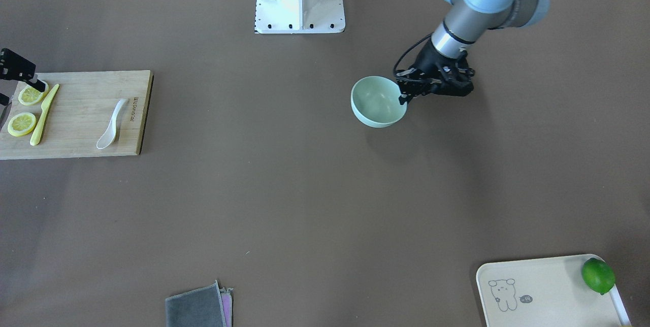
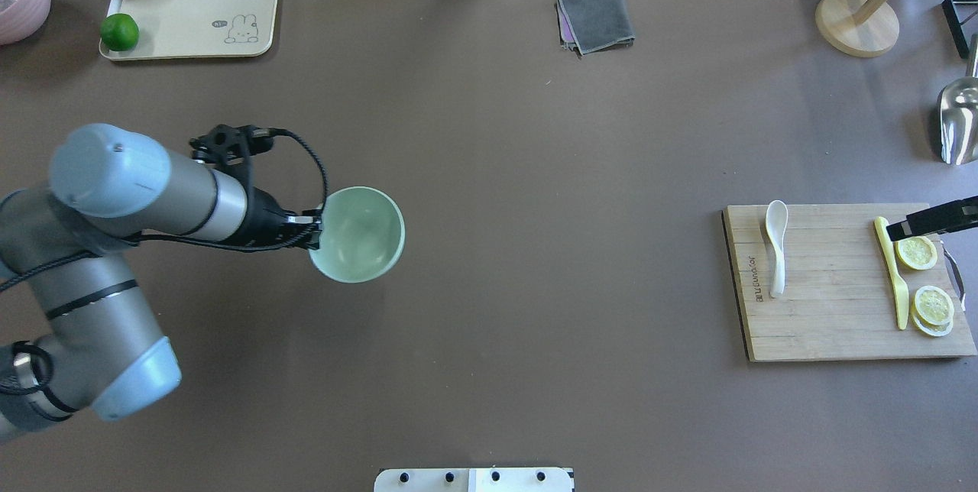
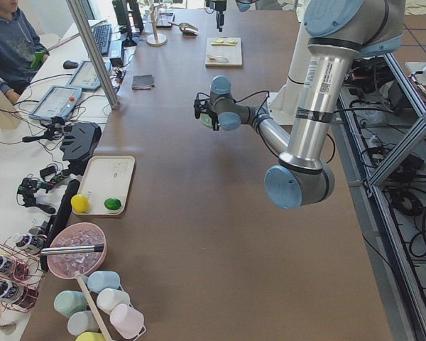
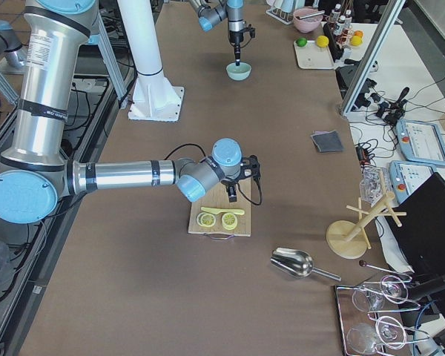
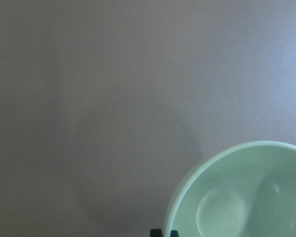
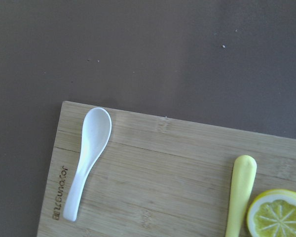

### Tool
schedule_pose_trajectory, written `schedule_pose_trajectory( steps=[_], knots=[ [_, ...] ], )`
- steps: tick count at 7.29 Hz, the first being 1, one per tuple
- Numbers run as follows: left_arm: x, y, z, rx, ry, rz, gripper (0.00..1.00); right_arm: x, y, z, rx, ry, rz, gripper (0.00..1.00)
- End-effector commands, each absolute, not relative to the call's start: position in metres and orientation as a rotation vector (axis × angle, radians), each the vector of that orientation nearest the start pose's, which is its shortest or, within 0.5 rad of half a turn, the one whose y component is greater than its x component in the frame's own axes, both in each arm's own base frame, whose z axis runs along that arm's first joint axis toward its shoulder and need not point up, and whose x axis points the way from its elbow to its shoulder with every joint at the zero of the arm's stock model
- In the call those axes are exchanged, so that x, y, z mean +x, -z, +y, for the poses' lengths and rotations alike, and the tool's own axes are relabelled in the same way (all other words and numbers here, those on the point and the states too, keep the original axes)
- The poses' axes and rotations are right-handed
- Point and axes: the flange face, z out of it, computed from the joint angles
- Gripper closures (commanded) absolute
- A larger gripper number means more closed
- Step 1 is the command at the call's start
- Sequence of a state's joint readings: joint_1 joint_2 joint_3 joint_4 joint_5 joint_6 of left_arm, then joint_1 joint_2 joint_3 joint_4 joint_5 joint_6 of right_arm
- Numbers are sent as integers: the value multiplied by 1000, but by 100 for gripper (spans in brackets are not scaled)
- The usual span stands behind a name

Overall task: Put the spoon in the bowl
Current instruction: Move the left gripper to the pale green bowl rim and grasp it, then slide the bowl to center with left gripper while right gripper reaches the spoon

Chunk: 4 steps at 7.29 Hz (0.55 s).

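The pale mint-green bowl (image 2: 359, 236) is at the table's left-middle, upright and empty. It also shows in the front view (image 1: 378, 102) and the left wrist view (image 5: 246, 197). My left gripper (image 2: 315, 228) is shut on the bowl's left rim. A faint shadow on the table suggests the bowl is held slightly raised. The off-white spoon (image 2: 776, 244) lies on the left part of a wooden cutting board (image 2: 829, 324), scoop away from me; it also shows in the right wrist view (image 6: 89, 158). My right gripper (image 2: 900, 231) hangs open above the board's right part, over the lemon slices and well right of the spoon.
A yellow plastic knife (image 2: 892, 270) and lemon slices (image 2: 932, 305) lie on the board. A cream tray (image 2: 199, 11) with a lemon and a lime stands far left. A grey cloth (image 2: 596, 18), a wooden stand (image 2: 856, 22) and a metal scoop (image 2: 959, 121) are at the far side.
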<state>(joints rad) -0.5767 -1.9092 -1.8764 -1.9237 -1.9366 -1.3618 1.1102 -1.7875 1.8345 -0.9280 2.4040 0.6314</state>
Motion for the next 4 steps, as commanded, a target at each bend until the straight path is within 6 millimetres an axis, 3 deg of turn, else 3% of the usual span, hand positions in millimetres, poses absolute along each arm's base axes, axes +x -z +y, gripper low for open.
schedule_pose_trajectory(
  steps=[1,3,4],
  knots=[
    [520,-208,-364,75,158,953,100,-187,-519,-397,108,83,-995,4],
    [561,-194,-372,83,158,930,100,-228,-508,-391,68,54,-989,4],
    [564,-195,-374,81,159,926,100,-244,-503,-389,54,42,-988,4]
  ],
)
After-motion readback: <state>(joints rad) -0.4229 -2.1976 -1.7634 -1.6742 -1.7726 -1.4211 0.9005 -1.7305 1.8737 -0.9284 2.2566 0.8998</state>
